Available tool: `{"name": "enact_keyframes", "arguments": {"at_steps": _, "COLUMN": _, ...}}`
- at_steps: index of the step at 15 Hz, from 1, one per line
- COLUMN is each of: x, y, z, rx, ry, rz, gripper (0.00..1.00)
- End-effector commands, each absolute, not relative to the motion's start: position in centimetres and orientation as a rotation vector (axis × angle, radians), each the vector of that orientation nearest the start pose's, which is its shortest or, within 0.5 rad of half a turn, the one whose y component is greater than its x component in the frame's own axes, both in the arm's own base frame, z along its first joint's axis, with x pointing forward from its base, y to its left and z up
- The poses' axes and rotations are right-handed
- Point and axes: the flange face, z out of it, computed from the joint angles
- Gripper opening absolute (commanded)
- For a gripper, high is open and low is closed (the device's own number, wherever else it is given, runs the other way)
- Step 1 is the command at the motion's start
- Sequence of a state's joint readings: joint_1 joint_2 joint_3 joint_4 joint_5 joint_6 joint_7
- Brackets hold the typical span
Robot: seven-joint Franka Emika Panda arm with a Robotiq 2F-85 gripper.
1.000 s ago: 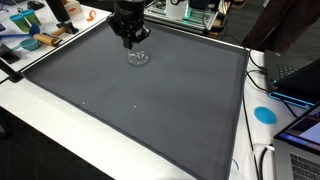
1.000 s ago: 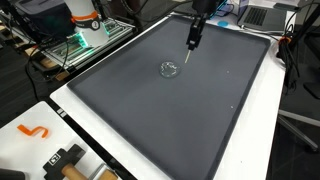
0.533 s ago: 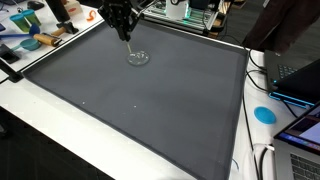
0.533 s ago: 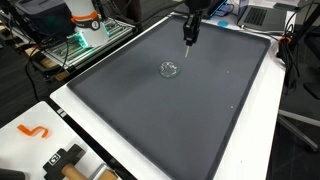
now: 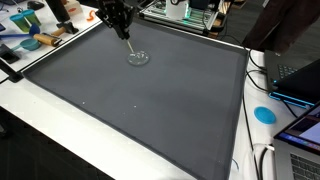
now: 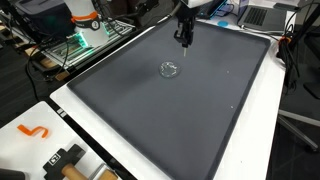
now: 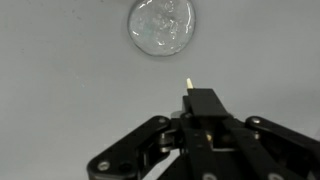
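Gripper (image 7: 205,101) around faint, thin stick (image 7: 187,85)

My bench, quick notes. Big dark grey mat (image 5: 160,110) covers most of the white table (image 5: 50,135) and shows in both exterior views. Blue round disc (image 5: 264,114) sits on the white strip just beside the mat's edge. Laptop (image 5: 298,82) w/ blue glow is near it, white cable (image 5: 262,160) closer to cam. Orange hook (image 6: 33,131) & black-yellow tool (image 6: 64,159) lie on a table corner, well apart from mat centre. Orange-white unit (image 6: 84,17) w/ green light stands beyond the mat. Blue/orange clutter (image 5: 30,42) at a far corner.
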State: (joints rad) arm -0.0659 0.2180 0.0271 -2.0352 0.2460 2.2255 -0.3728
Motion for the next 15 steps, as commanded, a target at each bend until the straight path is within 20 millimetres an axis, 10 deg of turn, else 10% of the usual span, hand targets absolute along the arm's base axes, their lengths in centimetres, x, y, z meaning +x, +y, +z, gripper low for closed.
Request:
{"name": "enact_keyframes", "arguments": {"at_steps": 1, "x": 58.5, "y": -1.3, "z": 33.8, "rx": -2.929, "ry": -0.268, "rz": -0.021, "gripper": 0.13}}
{"name": "enact_keyframes", "arguments": {"at_steps": 15, "x": 57.8, "y": -4.0, "z": 31.3, "rx": -2.634, "ry": -0.242, "rz": -0.022, "gripper": 0.03}}
